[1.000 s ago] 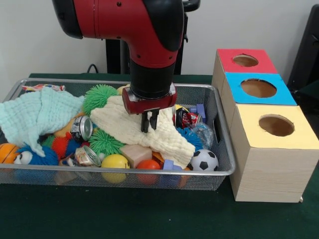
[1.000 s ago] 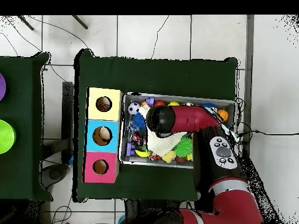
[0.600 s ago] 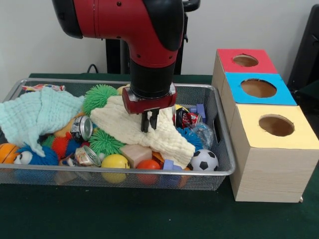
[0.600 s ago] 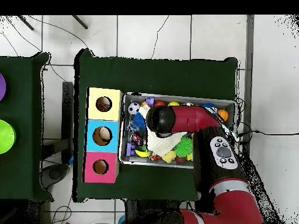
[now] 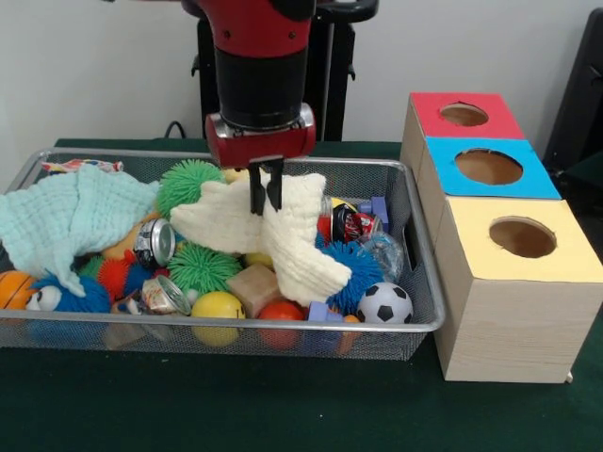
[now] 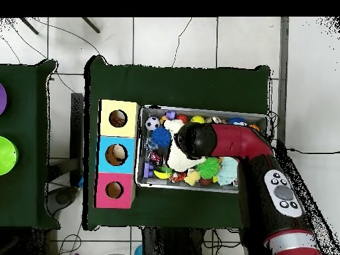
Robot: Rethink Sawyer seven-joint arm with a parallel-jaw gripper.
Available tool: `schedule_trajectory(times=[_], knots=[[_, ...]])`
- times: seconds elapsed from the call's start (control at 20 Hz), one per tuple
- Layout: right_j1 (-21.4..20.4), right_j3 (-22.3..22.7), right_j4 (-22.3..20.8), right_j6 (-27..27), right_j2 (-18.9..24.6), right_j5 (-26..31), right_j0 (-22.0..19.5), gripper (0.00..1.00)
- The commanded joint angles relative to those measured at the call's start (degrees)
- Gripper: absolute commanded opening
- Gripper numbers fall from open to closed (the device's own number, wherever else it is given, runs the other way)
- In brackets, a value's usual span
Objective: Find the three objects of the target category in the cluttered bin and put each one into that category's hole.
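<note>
A cream cloth (image 5: 283, 235) hangs lifted and bunched above the middle of the wire bin (image 5: 429, 282). My gripper (image 5: 265, 196) is shut on its upper fold, and its lower end still drapes over the toys. In the overhead view the cream cloth (image 6: 176, 158) shows beside the arm, which hides the gripper. Three boxes stand to the right of the bin, each with a round hole: red (image 5: 464, 114), blue (image 5: 488, 166), yellow (image 5: 522, 236). A pale green cloth (image 5: 66, 215) lies at the bin's left end.
The bin holds green spiky balls (image 5: 193, 268), a blue spiky ball (image 5: 356, 268), a soccer ball (image 5: 385, 303), a yellow ball (image 5: 217, 308), a wooden block (image 5: 254, 287), crushed cans (image 5: 154, 243) and an orange ball (image 5: 13, 289). The box row (image 6: 116, 153) abuts the bin.
My gripper has risen and shifted slightly left, pulling the cream cloth up off the toys. A blue spiky ball and more toys under it now show.
</note>
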Motion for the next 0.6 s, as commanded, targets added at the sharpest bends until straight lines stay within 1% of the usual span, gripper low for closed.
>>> schedule_trajectory(times=[0.05, 0.25, 0.35, 0.45, 0.6], knots=[[-5.37, 7.84, 0.19, -3.47, 6.63, -3.0, -3.16, 0.0], [-6.31, 7.84, -1.06, -3.58, 6.07, -1.79, -3.59, 0.0], [-7.85, 7.75, -1.21, -4.36, 5.53, 0.4, -3.87, 0.0], [-8.69, 7.45, -1.9, -5.3, 4.75, 2.22, -4.0, 0.0], [-9.44, 7.01, -4.27, -8.22, 3.1, 5.31, -4.7, 0.0]])
